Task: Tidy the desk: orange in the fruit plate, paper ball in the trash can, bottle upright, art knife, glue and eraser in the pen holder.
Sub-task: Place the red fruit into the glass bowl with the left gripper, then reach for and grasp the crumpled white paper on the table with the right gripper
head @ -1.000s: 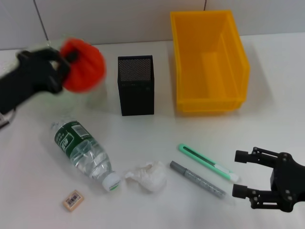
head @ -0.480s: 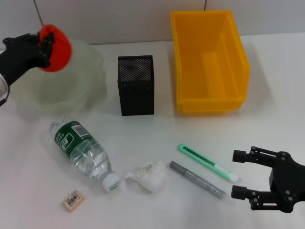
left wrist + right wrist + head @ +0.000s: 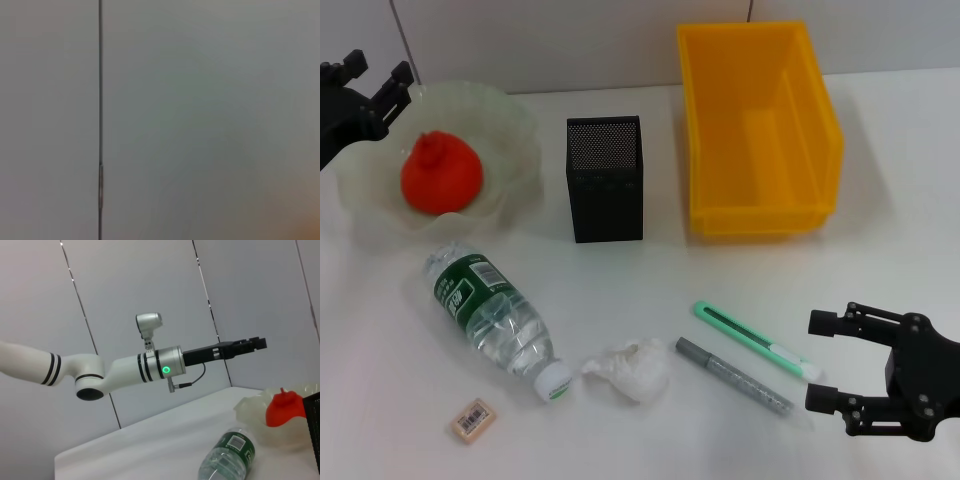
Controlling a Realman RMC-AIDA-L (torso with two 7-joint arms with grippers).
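With orange released: right end effector (image 3: pixel 825 365) idle near edge, fingers spread; bottle (image 3: pixel 495 322) lying on surface; orange (image 3: pixel 440 177) now in fruit plate (image 3: pixel 515 130); left end effector (image 3: pixel 368 78) empty, splayed, withdrawn behind. Step 1 done.

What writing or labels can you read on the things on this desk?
None can be read.
Bottle: green label with white print, too blurred to read.
Eraser: dark marks on its wrapper, too small to read.
Glue: faint print along the grey barrel, unreadable.
Art knife, pen holder and yellow bin: no text visible.
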